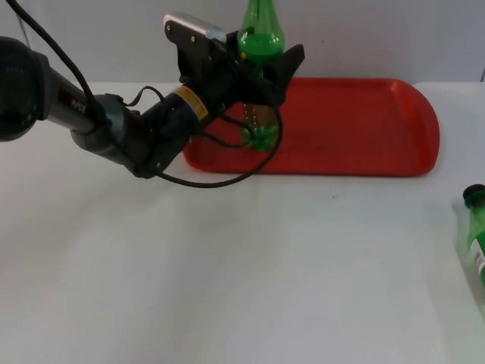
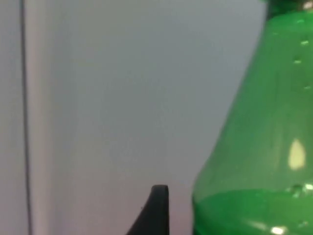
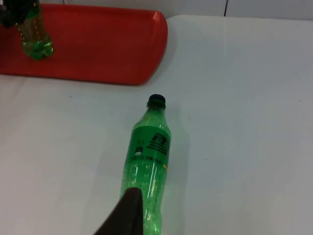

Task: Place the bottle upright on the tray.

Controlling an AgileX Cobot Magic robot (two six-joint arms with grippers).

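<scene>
A green bottle (image 1: 261, 34) stands upright with its base on the left end of the red tray (image 1: 364, 125). My left gripper (image 1: 261, 64) is part open around its middle, one finger on each side. In the left wrist view the bottle's shoulder (image 2: 259, 147) looms close beside a black fingertip (image 2: 156, 210), with the grey wall behind. A second green bottle (image 3: 149, 156) with a black cap lies on its side on the white table, just in front of my right gripper (image 3: 134, 215), cap pointing toward the tray (image 3: 98, 49). It also lies at the top view's right edge (image 1: 476, 235).
The tray's middle and right parts are bare red surface. The grey partition wall rises right behind the tray. White table stretches in front of the tray. The right arm waits over the lying bottle.
</scene>
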